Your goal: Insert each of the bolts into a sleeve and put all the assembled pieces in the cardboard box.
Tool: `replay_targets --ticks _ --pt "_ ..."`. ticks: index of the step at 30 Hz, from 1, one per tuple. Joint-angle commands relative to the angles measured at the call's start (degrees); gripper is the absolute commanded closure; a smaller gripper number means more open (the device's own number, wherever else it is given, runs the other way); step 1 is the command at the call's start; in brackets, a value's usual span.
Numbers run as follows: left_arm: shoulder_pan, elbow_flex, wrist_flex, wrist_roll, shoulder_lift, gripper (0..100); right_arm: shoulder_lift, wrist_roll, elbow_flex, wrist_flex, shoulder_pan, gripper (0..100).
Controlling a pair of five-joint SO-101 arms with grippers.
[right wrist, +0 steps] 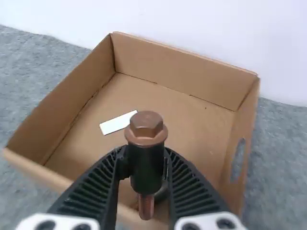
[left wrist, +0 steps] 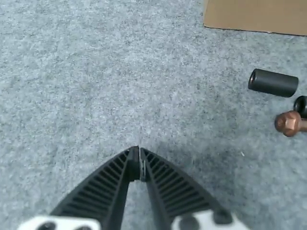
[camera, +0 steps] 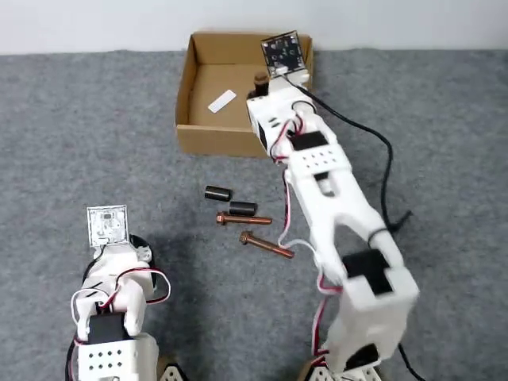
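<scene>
**High view.** The bench (camera: 95, 151) is covered in grey felt-like cloth, and a plain white wall (camera: 95, 24) is seen behind it. The cardboard box (camera: 213, 140) is set at the far side, open-topped, with a white label (camera: 222, 101) lying on its floor. The right arm (camera: 325, 178) is stretched out over the box's right side. On the cloth in front of the box, the first sleeve (camera: 217, 193) and second sleeve (camera: 242, 209) are laid on their sides, long axes running across the bench. The straight bolt (camera: 244, 219) lies parallel, just beside the second sleeve, head to the left. The slanted bolt (camera: 266, 244) is angled, its head to the left and its shank running right and toward the arms' bases.

**Left wrist view.** The left pincer (left wrist: 139, 165) is closed, tips meeting with nothing between them, over bare cloth.

**Right wrist view.** The right pincer (right wrist: 146, 167) is clamped on the held sleeve (right wrist: 145, 165), which is kept upright over the box by its near wall. The held bolt (right wrist: 146, 128) is seated in it, long axis vertical and hexagonal head up, with the shank tip showing below the sleeve.
</scene>
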Motion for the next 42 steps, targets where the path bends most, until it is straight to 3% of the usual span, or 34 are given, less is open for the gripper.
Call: replay_targets --ticks 1,6,11,18,28,42 --pt "-0.35 -0.22 0.18 -0.62 -0.18 99 6.20 0.70 -11.96 -1.80 0.75 99.1" --pt "-0.35 -0.22 0.18 -0.62 -0.09 99 15.78 0.88 -20.22 -0.48 0.31 99.1" --pt "-0.35 -0.22 0.18 -0.62 -0.09 99 20.18 4.40 -24.79 11.91 -1.36 98.2" --pt "-0.35 -0.22 0.18 -0.62 -0.09 99 20.35 4.13 -26.29 19.12 -2.59 78.8" --pt "-0.35 -0.22 0.18 -0.62 -0.09 99 9.27 4.22 -26.29 28.18 -4.09 99.5" --pt "-0.35 -0.22 0.18 -0.62 -0.09 99 0.04 4.40 -26.29 54.46 -10.59 99.1"
